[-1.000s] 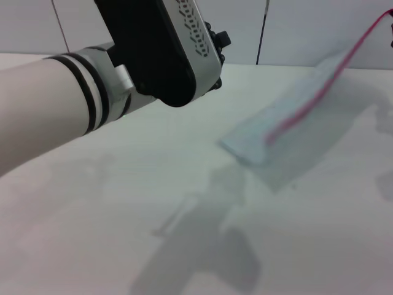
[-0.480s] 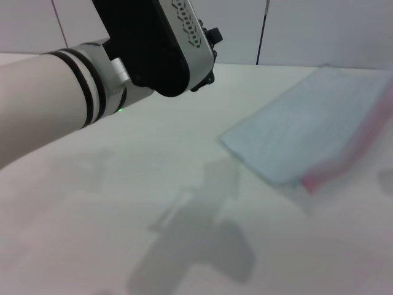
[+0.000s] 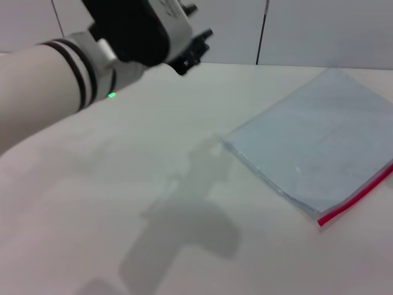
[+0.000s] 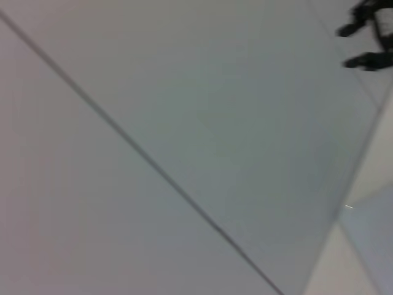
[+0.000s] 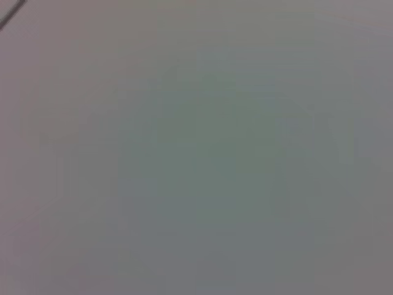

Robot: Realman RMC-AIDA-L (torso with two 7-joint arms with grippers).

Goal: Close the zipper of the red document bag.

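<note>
The red document bag [image 3: 313,147] lay flat on the white table [image 3: 184,246], over on the right side. Its zipper [image 3: 356,198], a thin red strip, ran along the near right edge of the bag and went out of the picture on the right.

The left gripper [image 3: 191,49] was held up in the air, well apart from the bag. It touched nothing. The right gripper's black fingers [image 4: 368,37] showed in a corner of the left wrist view, and they looked spread a little with nothing between them. The left arm's shadow fell on the table to the left of the bag.

The right gripper could not be seen in the head view, but it was held up in the air, partly open.
</note>
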